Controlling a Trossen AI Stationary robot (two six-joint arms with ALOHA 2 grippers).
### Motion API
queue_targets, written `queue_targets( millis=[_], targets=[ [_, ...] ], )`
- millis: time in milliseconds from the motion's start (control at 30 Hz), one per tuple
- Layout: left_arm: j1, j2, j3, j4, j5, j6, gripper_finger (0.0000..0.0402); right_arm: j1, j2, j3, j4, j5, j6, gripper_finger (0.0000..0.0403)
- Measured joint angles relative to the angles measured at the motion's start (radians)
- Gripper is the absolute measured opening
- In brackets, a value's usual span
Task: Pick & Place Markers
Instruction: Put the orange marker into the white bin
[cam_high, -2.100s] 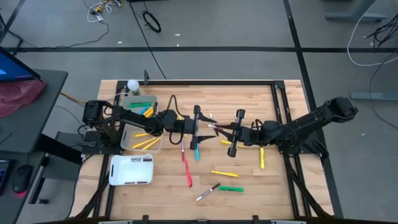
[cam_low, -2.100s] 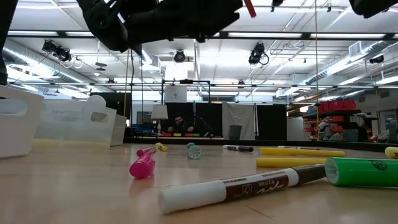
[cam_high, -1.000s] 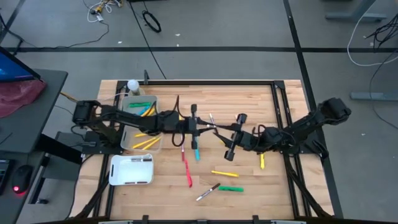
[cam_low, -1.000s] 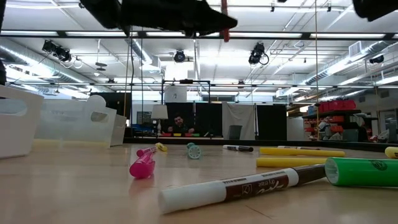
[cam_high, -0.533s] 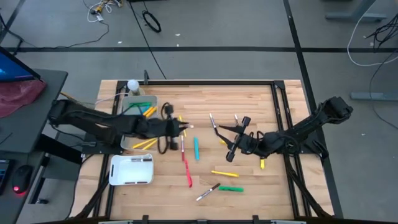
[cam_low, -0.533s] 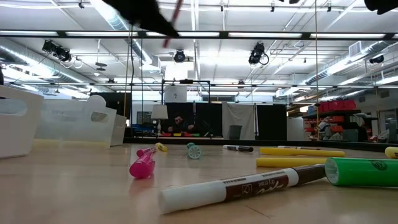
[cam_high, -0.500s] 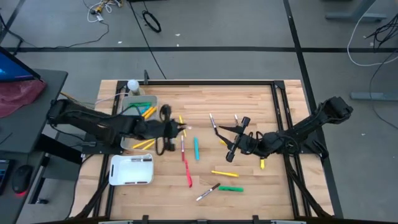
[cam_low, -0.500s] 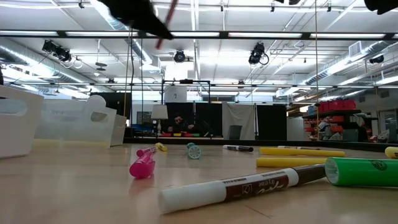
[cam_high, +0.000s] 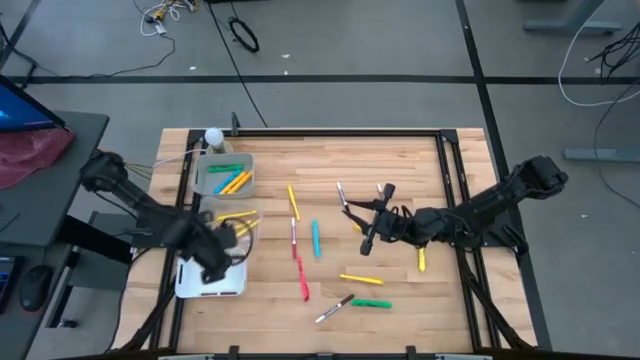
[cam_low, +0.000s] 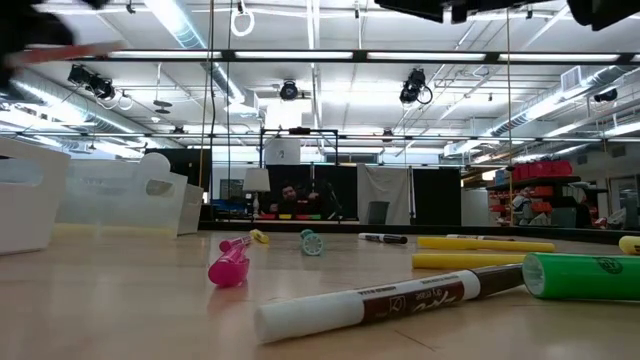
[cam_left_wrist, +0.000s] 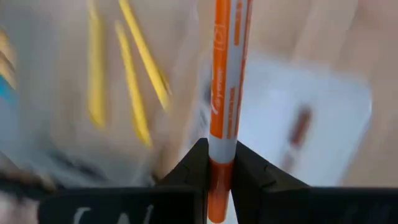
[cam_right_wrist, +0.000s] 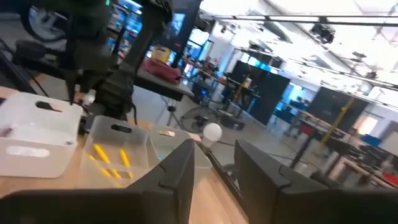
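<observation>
My left gripper (cam_high: 213, 263) hovers above the white bin (cam_high: 196, 283) at the table's near left, shut on an orange marker (cam_left_wrist: 225, 74). Beyond it, a clear bin (cam_high: 228, 228) holds yellow markers (cam_left_wrist: 142, 59). My right gripper (cam_high: 353, 212) stands open over the table's middle, nothing between its fingers (cam_right_wrist: 180, 168). Loose markers lie flat on the wood: a yellow one (cam_high: 293, 201), a light blue one (cam_high: 316, 239), a red one (cam_high: 304, 286), a green one (cam_high: 371, 303) and a white and brown one (cam_low: 385, 303). My left gripper pinches the orange marker's end (cam_left_wrist: 218, 169) between its two fingers. The marker lies about level, crosswise to the fingers. It is lifted clear, over the edge between the white bin and the clear bin.
A second clear bin (cam_high: 226, 176) at the far left holds green and yellow markers, with a white ball (cam_high: 213, 136) behind it. More markers lie near the right arm (cam_high: 421, 259) and near the front (cam_high: 360, 279). A dark frame (cam_high: 441, 150) borders the tabletop.
My left gripper has swung from the table's middle toward the left and near edges, carrying the orange marker clear of the table, and now hangs above the white bin. My right gripper has stayed near the middle.
</observation>
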Motion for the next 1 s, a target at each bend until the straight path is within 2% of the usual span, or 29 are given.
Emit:
queue_targets(
  millis=[167, 267, 367, 467, 733, 1000],
  targets=[
    [-0.165, 0.001, -0.094, 0.037, 0.199, -0.276, 0.0048, -0.059, 0.000, 0.000, -0.006, -0.144, 0.018, 0.0114],
    [-0.247, 0.001, -0.158, 0.115, 0.278, -0.359, 0.0045, -0.088, 0.000, 0.000, -0.006, -0.193, 0.020, 0.0114],
    [-0.282, 0.001, -0.218, 0.167, 0.289, -0.376, 0.0046, -0.107, 0.000, 0.000, -0.006, -0.216, 0.025, 0.0114],
    [-0.267, 0.001, -0.263, 0.175, 0.284, -0.374, 0.0055, -0.114, 0.000, 0.000, -0.007, -0.217, 0.036, 0.0114],
    [-0.153, 0.007, -0.319, 0.277, 0.281, -0.188, 0.0049, -0.125, 0.000, 0.000, -0.032, -0.217, 0.033, 0.0114],
    [-0.118, 0.134, -0.321, 0.282, 0.277, 0.075, 0.0057, -0.148, 0.000, 0.000, -0.042, -0.217, 0.023, 0.0114]
  ],
)
